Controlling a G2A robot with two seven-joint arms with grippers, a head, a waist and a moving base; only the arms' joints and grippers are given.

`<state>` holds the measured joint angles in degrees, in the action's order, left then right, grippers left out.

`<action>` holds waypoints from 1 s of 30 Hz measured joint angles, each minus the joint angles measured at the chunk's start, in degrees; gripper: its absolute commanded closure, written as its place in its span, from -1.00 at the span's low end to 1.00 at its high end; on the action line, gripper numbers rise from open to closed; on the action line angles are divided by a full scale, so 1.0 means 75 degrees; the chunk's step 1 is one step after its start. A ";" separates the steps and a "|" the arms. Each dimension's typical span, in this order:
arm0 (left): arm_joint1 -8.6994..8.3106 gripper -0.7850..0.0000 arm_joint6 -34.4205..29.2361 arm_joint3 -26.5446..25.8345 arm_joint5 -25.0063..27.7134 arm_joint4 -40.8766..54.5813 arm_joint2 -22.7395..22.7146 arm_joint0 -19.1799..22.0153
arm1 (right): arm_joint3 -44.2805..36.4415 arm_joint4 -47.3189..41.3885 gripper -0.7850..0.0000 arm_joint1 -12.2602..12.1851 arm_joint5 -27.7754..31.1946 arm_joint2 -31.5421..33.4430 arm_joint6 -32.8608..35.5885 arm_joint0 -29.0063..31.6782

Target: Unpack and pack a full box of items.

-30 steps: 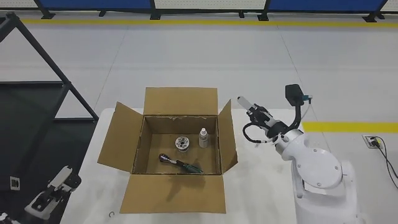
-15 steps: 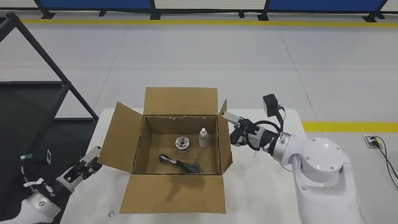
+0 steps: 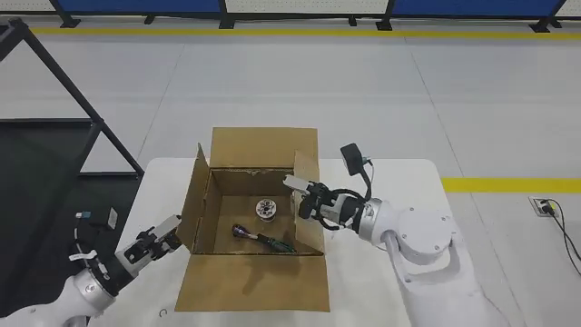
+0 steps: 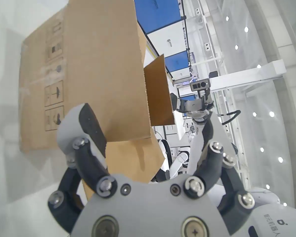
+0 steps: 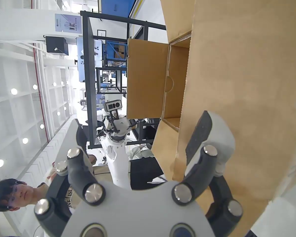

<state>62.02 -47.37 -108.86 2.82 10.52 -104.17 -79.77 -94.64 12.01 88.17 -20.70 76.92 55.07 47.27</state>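
Note:
An open cardboard box (image 3: pixel 259 281) sits mid-table. Inside lie a round white-and-metal part (image 3: pixel 265 207) and a dark ratchet tool (image 3: pixel 261 237) with a green handle. My left gripper (image 3: pixel 167 234) (image 4: pixel 148 134) is open at the box's left side, one finger pad (image 4: pixel 92 127) against the outside of the left flap (image 3: pixel 192 202) (image 4: pixel 101 57), which stands upright. My right gripper (image 3: pixel 304 196) (image 5: pixel 140 136) is open at the right side, one finger (image 5: pixel 207 134) against the right flap (image 3: pixel 307 171) (image 5: pixel 237 62), which stands raised and tips inward.
The box's back flap (image 3: pixel 263 145) and front flap lie spread outward. The white table (image 3: pixel 399 182) has bare room right of the box. A black metal rack (image 3: pixel 54 145) stands off the table's left side.
Both arms have closed in on the box. The left and right flaps, which lay spread outward, now stand upright. The small white bottle inside is hidden behind the right flap.

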 measured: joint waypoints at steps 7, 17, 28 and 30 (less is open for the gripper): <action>-0.0014 -1.00 -0.0091 -0.0001 -0.0162 -0.0064 0.0583 0.0100 | 0.0538 0.0333 -1.00 0.0032 0.0099 -0.0788 -0.0611 -0.0318; -0.0021 -1.00 -0.0071 0.0476 -0.0632 -0.0050 0.1315 0.0568 | 0.1272 0.0737 -1.00 0.0086 0.0203 -0.1537 -0.1395 -0.0623; -0.0036 -1.00 0.0056 0.0886 -0.0886 -0.0075 0.1735 0.0907 | 0.1786 0.0765 -1.00 0.0087 -0.0136 -0.1807 -0.1425 -0.0833; -0.0042 -1.00 0.0063 0.0900 -0.0894 -0.0053 0.1752 0.0920 | 0.1872 0.0798 -1.00 0.0084 -0.0227 -0.1854 -0.1379 -0.0873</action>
<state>61.71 -46.90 -102.10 -3.88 10.12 -91.03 -72.86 -80.60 18.00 88.80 -22.40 63.02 44.73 40.72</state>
